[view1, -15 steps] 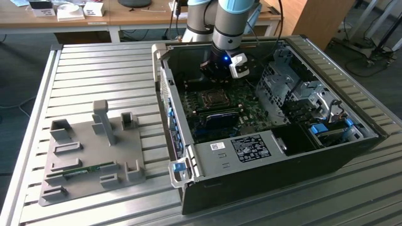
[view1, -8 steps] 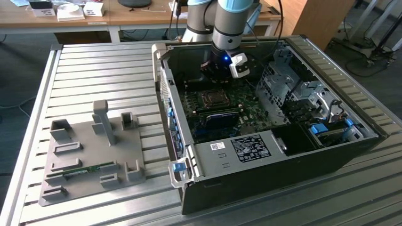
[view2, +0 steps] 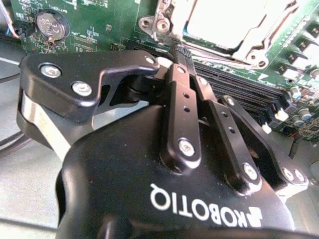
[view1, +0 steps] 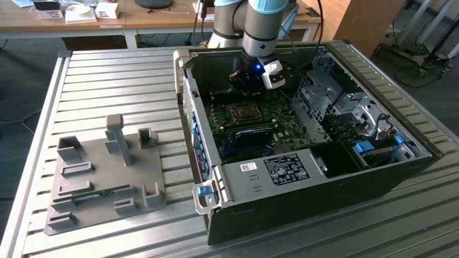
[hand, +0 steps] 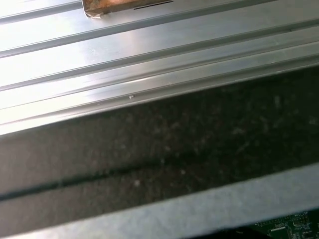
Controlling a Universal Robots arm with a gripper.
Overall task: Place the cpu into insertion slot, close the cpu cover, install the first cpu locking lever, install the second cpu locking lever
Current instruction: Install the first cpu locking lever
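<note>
**Arm pointing down into the open case, gripper beside the socket**

The grey and blue robot arm (view1: 262, 21) points steeply down into the open black computer case (view1: 301, 209). Its black gripper (view1: 251, 91) hangs just over the green motherboard (view1: 291, 126). The cpu (view2: 229, 20), a flat square chip with a pale silver top, lies level in the square metal-rimmed insertion slot (view1: 244, 114), face upward. The thin silvery cpu cover (view2: 251, 47) frames it. The black fingers (view2: 182, 99) are drawn together and hold nothing, their tips just beside the slot's rim.
</note>
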